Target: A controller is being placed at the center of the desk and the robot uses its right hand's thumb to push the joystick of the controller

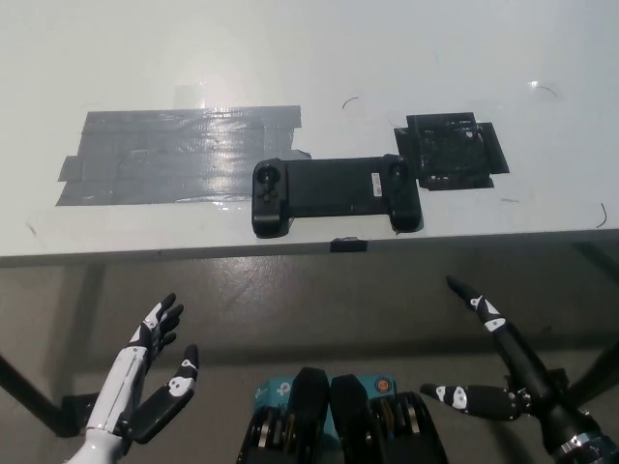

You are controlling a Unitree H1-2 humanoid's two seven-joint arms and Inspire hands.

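Black and flat, the controller (336, 195) lies on the white tabletop (290, 58) near its front edge, between a grey tape patch (174, 155) and a black tape patch (451, 151), touching both. Below the edge, the right hand (503, 372) hangs open, fingers spread, holding nothing. At lower left the white left hand (145, 382) rests open too, well apart from the controller.

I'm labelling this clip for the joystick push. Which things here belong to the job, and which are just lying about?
Belong to the job:
controller near the desk's front edge
its joysticks, left and right
right hand, open, below the desk edge
desk

Just lying about:
grey tape
black tape patch
left hand, open, resting at lower left
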